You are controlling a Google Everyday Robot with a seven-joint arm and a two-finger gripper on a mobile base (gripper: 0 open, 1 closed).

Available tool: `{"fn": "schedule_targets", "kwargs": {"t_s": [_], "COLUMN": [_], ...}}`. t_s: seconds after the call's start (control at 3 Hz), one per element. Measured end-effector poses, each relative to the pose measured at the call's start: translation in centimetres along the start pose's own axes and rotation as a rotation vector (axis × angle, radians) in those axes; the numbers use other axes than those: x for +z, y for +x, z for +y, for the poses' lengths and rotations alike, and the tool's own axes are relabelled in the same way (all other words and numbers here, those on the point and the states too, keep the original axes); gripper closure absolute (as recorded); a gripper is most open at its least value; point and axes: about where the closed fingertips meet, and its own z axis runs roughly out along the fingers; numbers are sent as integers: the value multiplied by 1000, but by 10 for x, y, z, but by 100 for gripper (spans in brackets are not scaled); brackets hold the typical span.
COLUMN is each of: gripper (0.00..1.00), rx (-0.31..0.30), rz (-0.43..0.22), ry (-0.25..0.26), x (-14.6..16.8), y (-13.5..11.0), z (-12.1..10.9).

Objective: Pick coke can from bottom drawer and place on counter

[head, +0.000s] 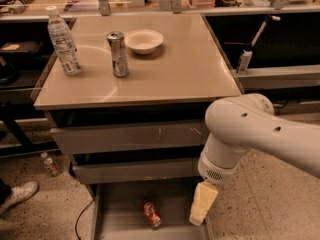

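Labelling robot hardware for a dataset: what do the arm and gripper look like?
The arm is glossy white, made of rounded shells with two small dark holes and a patch of fine vent dots near the wrist. No cables show. The gripper, at the right edge of the open grey metal bottom drawer, is pale cream-yellow, blocky and segmented.

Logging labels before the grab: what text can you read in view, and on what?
No text can be read here.
coke can, lying in the bottom drawer: lettering too blurred.
silver can on the counter: print unreadable.
water bottle label: too small.
pincer, at the drawer's right edge, right of the coke can: no markings seen.
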Motion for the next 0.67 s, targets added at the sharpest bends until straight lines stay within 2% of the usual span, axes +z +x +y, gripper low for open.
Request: {"fn": "schedule_targets", "kwargs": {"t_s": [0.33, 0.67], "gripper": [0, 0], "rx": [16, 20], "rz": [2, 16], "ry": [-13, 0], "x": [7, 19], "y": [1, -1], "z": [0, 2]}}
